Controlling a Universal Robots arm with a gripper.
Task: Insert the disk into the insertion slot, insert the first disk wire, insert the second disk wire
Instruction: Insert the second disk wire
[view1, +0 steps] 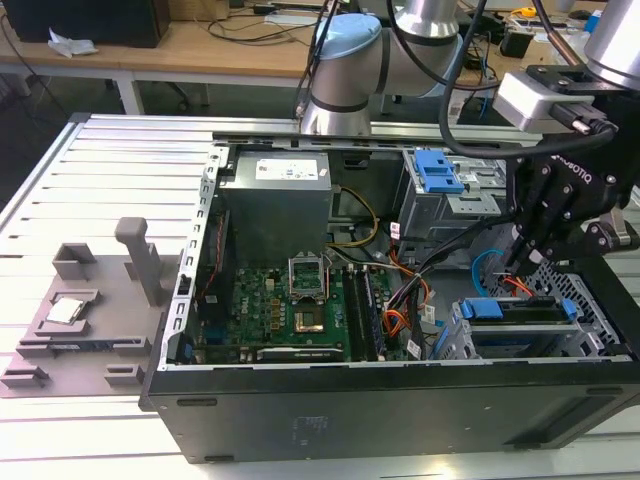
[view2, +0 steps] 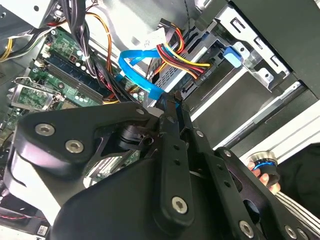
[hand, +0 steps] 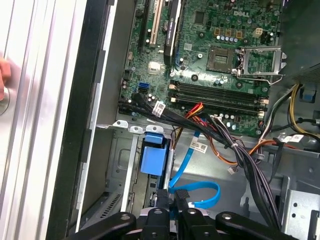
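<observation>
Disk (view1: 515, 310): seated in slot (view1: 452, 340), inside the case (view1: 380, 410), toward the counter's (view1: 100, 160) near edge at the exterior view's right.
Blue wire (view2: 140, 77): plug end at disk's rear.
Fingers (view2: 171, 131): narrow, pinching that plug.
Technique: probably keep plug square; press straight, gently.

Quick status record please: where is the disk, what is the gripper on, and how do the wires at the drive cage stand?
disk: disk sits in the slot, at the exterior view's right end of the case
gripper: gripper shut on the plug end of the blue cable, close over the disk's rear
blue cable: loops back toward the motherboard; plug does not look seated yet
power wire: red, yellow and black power wire ends in a plug at the disk's rear; looks seated
case: open, lying on a ribbed metal table
</observation>
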